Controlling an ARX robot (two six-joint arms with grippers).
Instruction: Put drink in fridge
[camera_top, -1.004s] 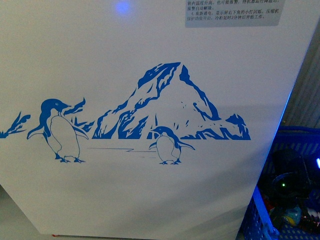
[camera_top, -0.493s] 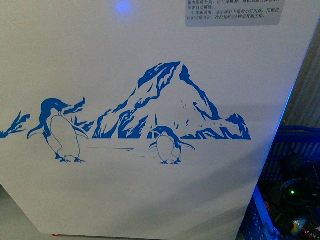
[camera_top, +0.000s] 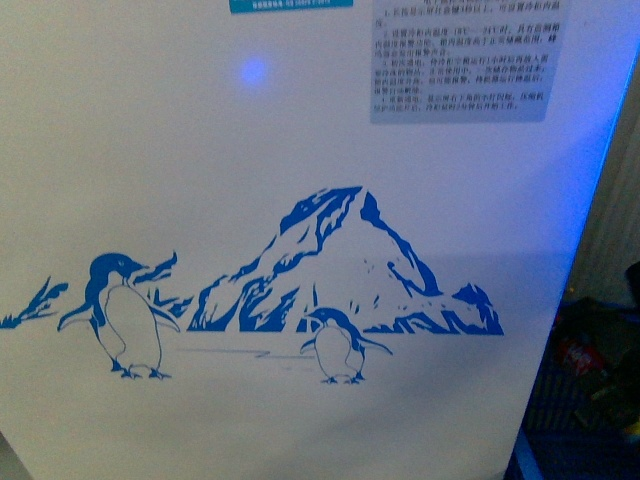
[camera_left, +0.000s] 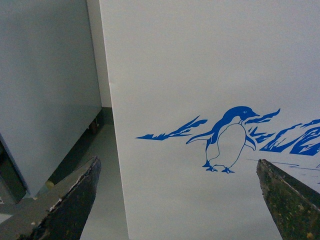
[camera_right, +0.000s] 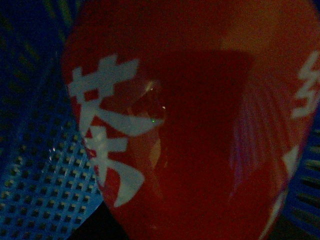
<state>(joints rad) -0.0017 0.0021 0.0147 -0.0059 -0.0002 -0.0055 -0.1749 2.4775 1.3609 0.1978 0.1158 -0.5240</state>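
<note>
In the front view the white face of the fridge (camera_top: 200, 180) fills the frame from the left edge nearly to the right and blocks all sight beyond it. At lower left stands a large blue penguin (camera_top: 125, 315). At centre is a blue mountain (camera_top: 340, 260), with a smaller penguin (camera_top: 335, 347) at its foot. A blue light spot (camera_top: 252, 72) glows at upper centre-left, and a teal label (camera_top: 290, 4) is cut off by the top edge. A grey notice (camera_top: 460, 60) of small print sits at upper right. The narrow strip at far right is dark and blurred. Only a blue basket's edge can be made out there, with a red patch and a small yellow one, both too unclear to name.

In the left wrist view a grey cabinet (camera_left: 45, 75) stands beside the fridge, with a slim strip of grey floor (camera_left: 102, 165) between them. The left gripper (camera_left: 177, 161) faces the fridge's painted panel. Its two dark, worn fingers (camera_left: 75, 200) are spread wide, with nothing between them and the large penguin framed in the gap.

The right wrist view is dim. Blue perforated basket (camera_right: 40, 190) walls show at both sides. The rest is taken up by the drink (camera_right: 190, 125), a glossy red surface with big white characters pressed close to the lens. The right gripper's fingers do not show, so I cannot tell whether they grip it.
</note>
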